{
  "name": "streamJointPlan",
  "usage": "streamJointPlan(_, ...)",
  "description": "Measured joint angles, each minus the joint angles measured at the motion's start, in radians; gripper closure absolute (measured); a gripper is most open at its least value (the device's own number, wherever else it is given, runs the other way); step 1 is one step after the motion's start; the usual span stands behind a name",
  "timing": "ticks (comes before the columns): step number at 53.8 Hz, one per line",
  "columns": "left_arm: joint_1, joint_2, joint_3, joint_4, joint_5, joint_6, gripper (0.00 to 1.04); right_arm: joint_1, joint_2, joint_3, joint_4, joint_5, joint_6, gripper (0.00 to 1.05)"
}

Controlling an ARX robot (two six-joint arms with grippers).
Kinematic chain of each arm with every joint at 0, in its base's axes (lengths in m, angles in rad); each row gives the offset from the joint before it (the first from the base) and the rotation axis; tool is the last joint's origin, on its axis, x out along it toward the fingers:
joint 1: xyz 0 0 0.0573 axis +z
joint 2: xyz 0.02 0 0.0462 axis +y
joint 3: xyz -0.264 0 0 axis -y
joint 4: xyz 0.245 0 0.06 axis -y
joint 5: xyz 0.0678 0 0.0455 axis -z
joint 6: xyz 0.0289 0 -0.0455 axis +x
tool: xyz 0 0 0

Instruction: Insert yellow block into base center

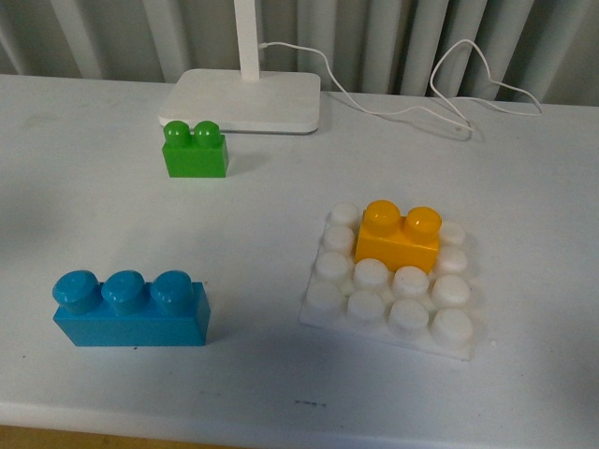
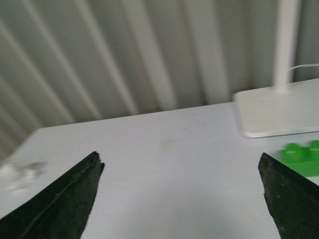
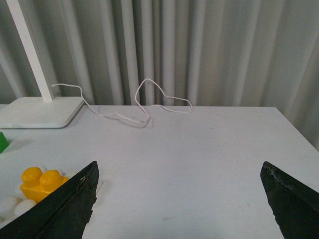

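The yellow block [image 1: 398, 236] stands upright on the white studded base [image 1: 391, 282], over the studs in its middle toward the far side. The right wrist view catches the same yellow block [image 3: 41, 182] on the base [image 3: 12, 206], off to one side of my right gripper [image 3: 179, 169]. That gripper is open, with bare table between its fingers. My left gripper [image 2: 182, 162] is open too, over bare table, and touches nothing. Neither arm shows in the front view.
A green two-stud brick [image 1: 195, 150] sits before the white lamp foot [image 1: 243, 101]; it shows blurred in the left wrist view [image 2: 301, 157]. A blue three-stud brick [image 1: 131, 309] lies front left. A white cable [image 1: 449, 94] trails at the back right.
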Motion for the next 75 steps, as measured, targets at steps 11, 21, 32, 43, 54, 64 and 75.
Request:
streamJointPlan(11, 0.056, -0.104, -0.109, 0.008, 0.217, -0.275, 0.49, 0.000, 0.000, 0.000, 0.000, 0.000, 0.000, 0.09)
streamJointPlan(21, 0.058, -0.193, -0.180, -0.006, 0.218, -0.314, 0.81, 0.000, 0.000, 0.000, 0.000, 0.000, 0.000, 0.09)
streamJointPlan(32, 0.058, -0.294, -0.236, -0.056, 0.220, -0.325, 1.01, 0.000, 0.000, 0.000, 0.000, 0.000, 0.000, 0.09)
streamJointPlan(43, 0.058, -0.412, -0.276, -0.132, 0.221, -0.329, 1.01, 0.000, 0.000, 0.000, 0.000, 0.000, 0.000, 0.09)
streamJointPlan(54, 0.058, -0.489, -0.317, -0.154, 0.221, -0.329, 1.01, 0.000, 0.000, 0.000, 0.000, 0.000, 0.000, 0.09)
streamJointPlan(64, 0.058, -0.576, -0.320, -0.232, 0.221, -0.330, 1.01, 0.000, 0.000, 0.000, 0.000, 0.000, 0.000, 0.09)
streamJointPlan(75, 0.058, -0.673, -0.320, -0.326, 0.221, -0.330, 1.01, 0.000, 0.000, 0.000, 0.000, 0.000, 0.000, 0.09)
